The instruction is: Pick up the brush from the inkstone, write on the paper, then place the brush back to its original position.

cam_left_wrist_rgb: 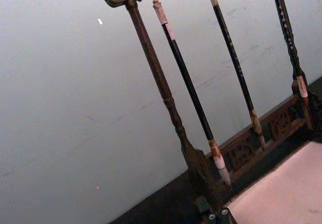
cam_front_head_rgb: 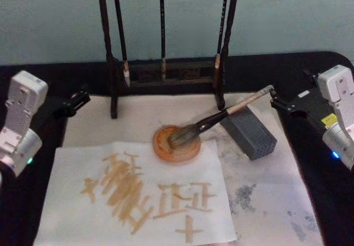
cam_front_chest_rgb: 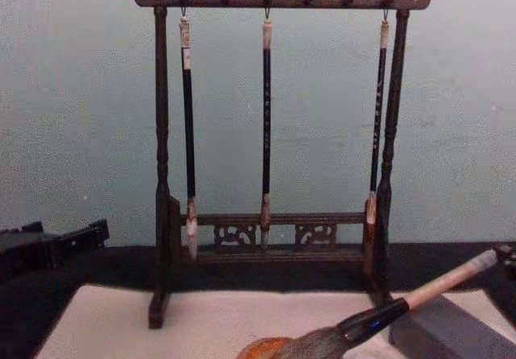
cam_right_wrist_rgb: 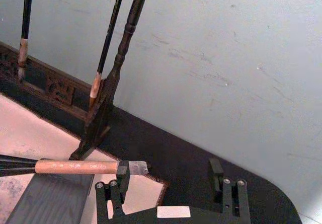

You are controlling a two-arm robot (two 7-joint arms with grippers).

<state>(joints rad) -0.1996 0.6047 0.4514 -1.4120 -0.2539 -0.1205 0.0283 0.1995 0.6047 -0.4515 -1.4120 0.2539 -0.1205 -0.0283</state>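
Brush [cam_front_head_rgb: 221, 113] at rest: the bristles lie in the round orange inkstone [cam_front_head_rgb: 164, 151]. The dark shaft runs toward 2 o'clock over the grey block [cam_front_head_rgb: 251, 138], and the pale handle end pokes past the block's far corner. My right gripper [cam_front_head_rgb: 277, 103] sits at that end with jaws wide. In the right wrist view one finger [cam_right_wrist_rgb: 121, 173] is just beside the taped tip of the brush, the other is well apart, and nothing is clamped. My left gripper [cam_front_head_rgb: 77, 99] hangs at 10 o'clock from the inkstone, off the corner of the mat [cam_front_head_rgb: 138, 116]; it is wide open.

The paper [cam_front_head_rgb: 66, 213] lies at 6 to 7 o'clock, marked with ochre strokes, its far edge reaching the inkstone.

Obstacles: the wooden rack [cam_front_chest_rgb: 161, 173] stands at 12 o'clock with three slim brushes [cam_front_chest_rgb: 266, 117] hanging from it. Its right post rises just beside the handle.

Open room: a bare strip of mat between rack base and inkstone, and stained mat at 4 to 5 o'clock past the block. The black table [cam_front_head_rgb: 310, 69] borders the mat's edges.
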